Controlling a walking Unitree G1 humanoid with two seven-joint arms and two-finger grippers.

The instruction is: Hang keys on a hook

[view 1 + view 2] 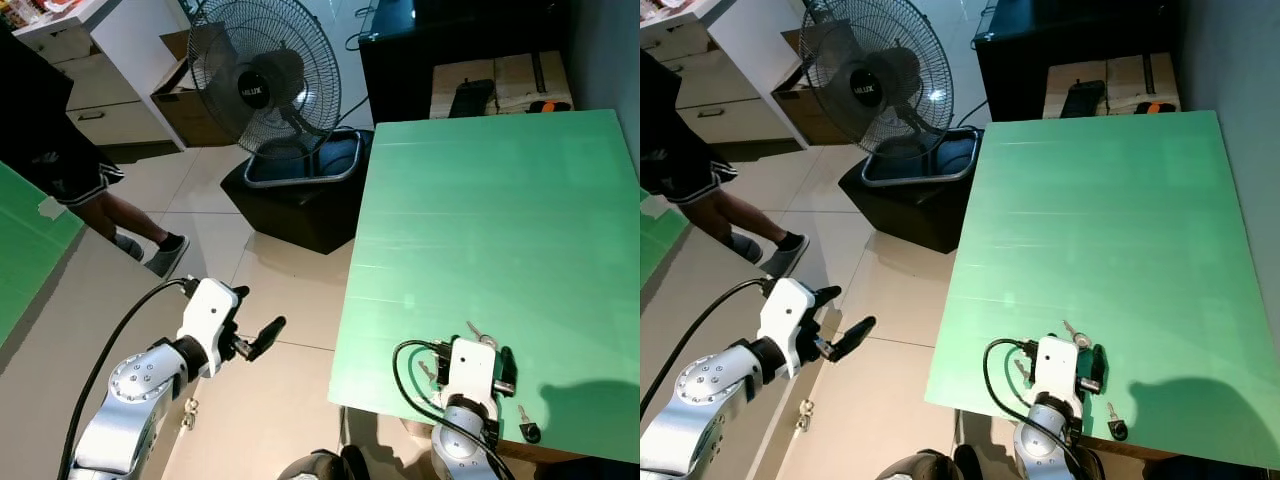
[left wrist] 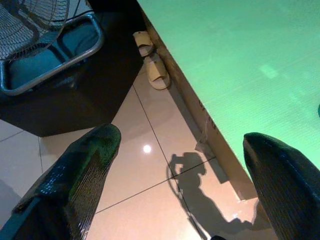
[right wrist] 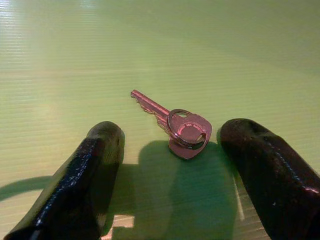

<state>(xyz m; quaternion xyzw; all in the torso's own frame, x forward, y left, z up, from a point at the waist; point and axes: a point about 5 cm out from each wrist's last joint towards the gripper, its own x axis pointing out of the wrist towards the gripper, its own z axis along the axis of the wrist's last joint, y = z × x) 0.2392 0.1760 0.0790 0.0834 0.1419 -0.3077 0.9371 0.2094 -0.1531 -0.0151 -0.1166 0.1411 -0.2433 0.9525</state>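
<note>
Keys: my silver key (image 3: 172, 122) on its ring lies flat on the green table (image 1: 500, 230), at the lower centre of the right wrist frame.
Left gripper: mine (image 1: 262, 335) hangs spread and empty over the floor tiles, lower left of the head frame, well apart from the key.
Right gripper: mine (image 3: 175, 172) is nearer, fingers spread, one on each side of the key's head.
Axis: the blade points up-left, away from my fingertips (image 3: 102, 137).
Second key: black-headed (image 1: 527, 428), lower right, near the table edge.
</note>
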